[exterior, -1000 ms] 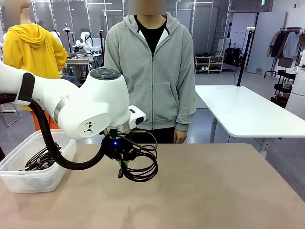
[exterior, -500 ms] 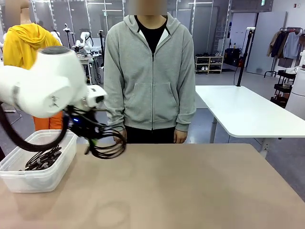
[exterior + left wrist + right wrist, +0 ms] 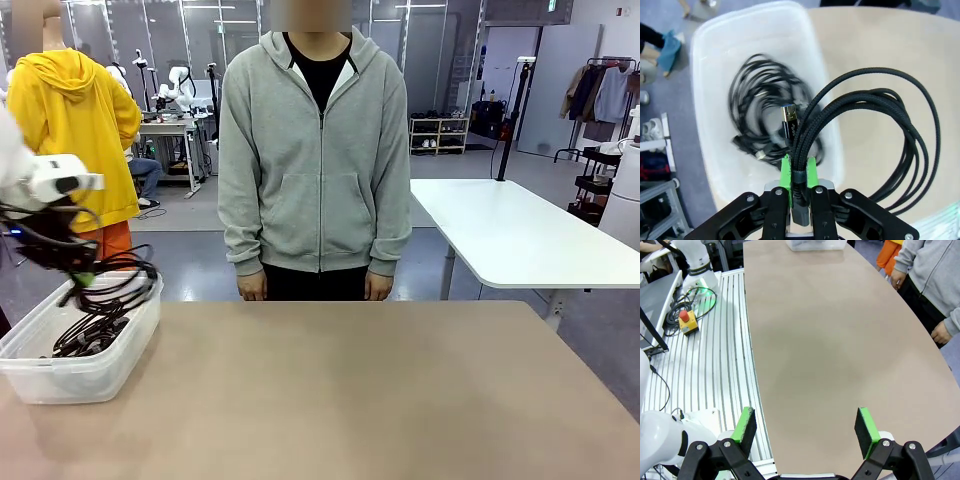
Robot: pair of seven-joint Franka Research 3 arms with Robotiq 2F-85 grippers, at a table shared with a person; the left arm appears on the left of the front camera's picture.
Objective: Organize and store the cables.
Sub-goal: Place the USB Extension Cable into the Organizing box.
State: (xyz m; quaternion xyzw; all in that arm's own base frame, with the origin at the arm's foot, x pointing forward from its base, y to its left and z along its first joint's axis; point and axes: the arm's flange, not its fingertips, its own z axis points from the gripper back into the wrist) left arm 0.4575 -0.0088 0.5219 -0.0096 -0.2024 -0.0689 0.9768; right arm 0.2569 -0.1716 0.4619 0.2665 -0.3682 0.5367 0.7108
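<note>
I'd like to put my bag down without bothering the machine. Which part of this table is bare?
The tabletop is bare from the plastic bin to its right edge. It is crowded at the bin: coiled cables inside, the left gripper holding another coil above.

Black cord, green pads, tan table

My green pads (image 3: 785, 172) pinch a black braided cable (image 3: 875, 115); more black cables (image 3: 757, 107) lie in the clear whitish bin (image 3: 705, 60) on the plain tan table (image 3: 380, 390).
</note>
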